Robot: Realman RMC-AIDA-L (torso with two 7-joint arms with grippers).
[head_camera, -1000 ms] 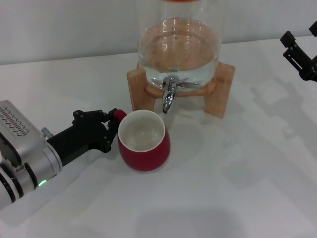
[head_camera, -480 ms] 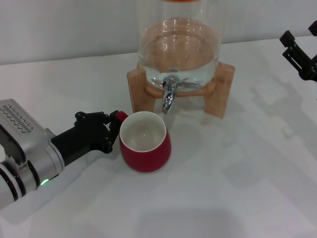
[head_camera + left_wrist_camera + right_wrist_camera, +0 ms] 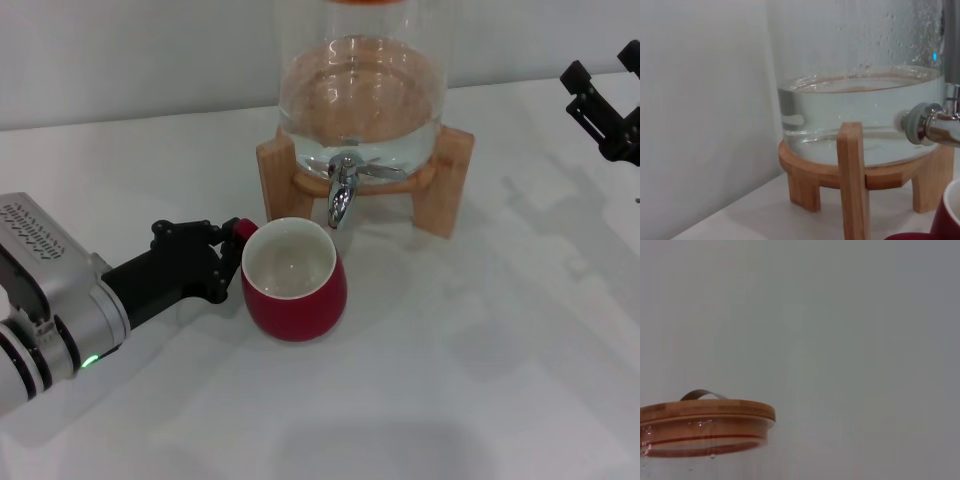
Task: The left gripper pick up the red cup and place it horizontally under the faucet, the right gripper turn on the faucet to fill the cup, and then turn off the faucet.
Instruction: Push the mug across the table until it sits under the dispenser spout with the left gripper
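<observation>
Left hand [image 3: 228, 258] grasps the empty red cup [image 3: 294, 281] beside the faucet [image 3: 342, 193].

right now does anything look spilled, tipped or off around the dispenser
Nothing stands out. The red cup sits upright and empty just beside the faucet, held at its handle by the left gripper. The table looks dry. The right gripper is off to the right.

Legible markings: none found.
No text, label, brand, number or sign can be read on any surface in the head view or in either wrist view.
</observation>
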